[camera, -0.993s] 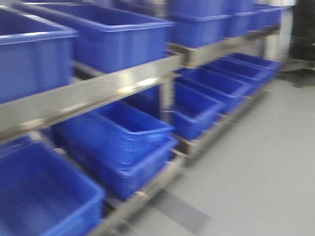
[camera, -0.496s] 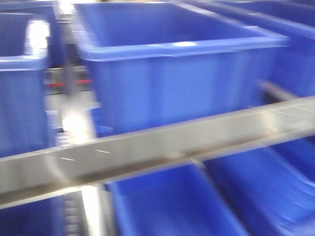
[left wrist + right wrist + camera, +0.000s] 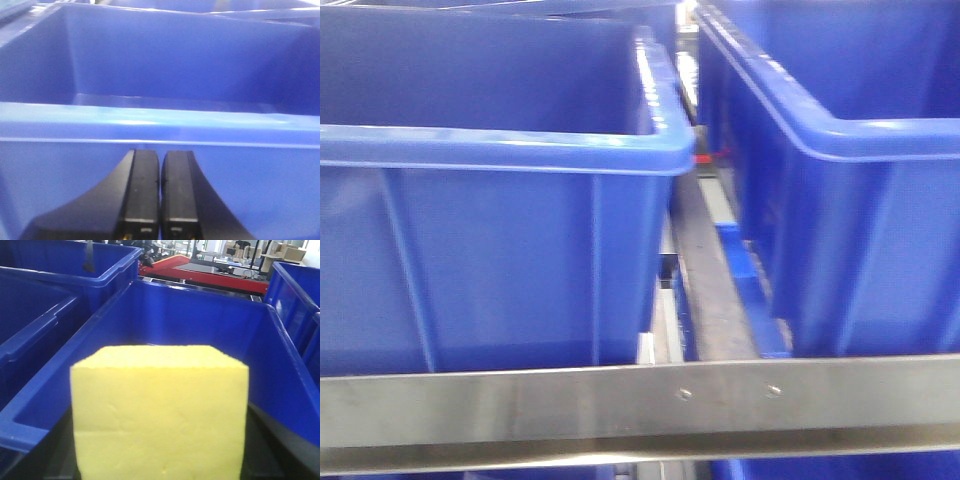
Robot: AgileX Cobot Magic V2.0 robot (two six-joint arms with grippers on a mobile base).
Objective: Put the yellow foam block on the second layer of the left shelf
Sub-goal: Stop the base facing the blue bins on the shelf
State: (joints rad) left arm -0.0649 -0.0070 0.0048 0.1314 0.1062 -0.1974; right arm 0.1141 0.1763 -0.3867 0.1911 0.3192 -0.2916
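Right claw [image 3: 160, 450] squeezed on yellow foam block [image 3: 160, 405]. Dark fingers [image 3: 282, 455] press block from both sides. Block fills space between them. Open blue bin [image 3: 55, 390] lies just past claw, under block's far edge. Left claw [image 3: 160, 154] pinched tight, holds nothing. Rim of second blue bin [image 3: 150, 120] right in front of its tips.

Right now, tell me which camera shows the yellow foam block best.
The right wrist view: the yellow foam block fills the foreground, front face and top edge clear, before a blue bin. The front and left wrist views show blue bins but no block.
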